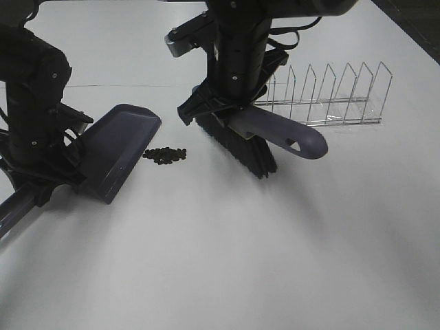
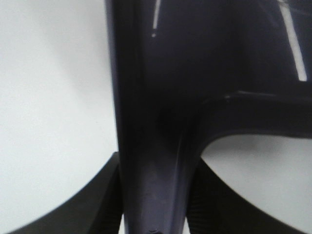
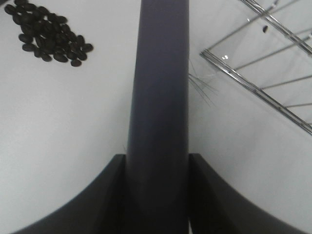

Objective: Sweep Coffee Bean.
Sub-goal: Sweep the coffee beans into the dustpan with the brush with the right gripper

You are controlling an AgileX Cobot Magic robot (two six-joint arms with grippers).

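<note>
A small cluster of dark coffee beans (image 1: 165,155) lies on the white table between the dustpan and the brush; it also shows in the right wrist view (image 3: 46,36). My left gripper (image 1: 51,180) is shut on the handle of the grey-purple dustpan (image 1: 115,148), whose mouth faces the beans; the left wrist view shows the handle (image 2: 153,146) between the fingers. My right gripper (image 1: 227,113) is shut on the handle of the brush (image 1: 282,136), also seen in the right wrist view (image 3: 158,97). The black bristles (image 1: 240,148) are above the table just right of the beans.
A clear wire-and-acrylic rack (image 1: 330,96) stands behind and to the right of the brush; it also shows in the right wrist view (image 3: 263,73). The white table (image 1: 240,261) runs on toward the front.
</note>
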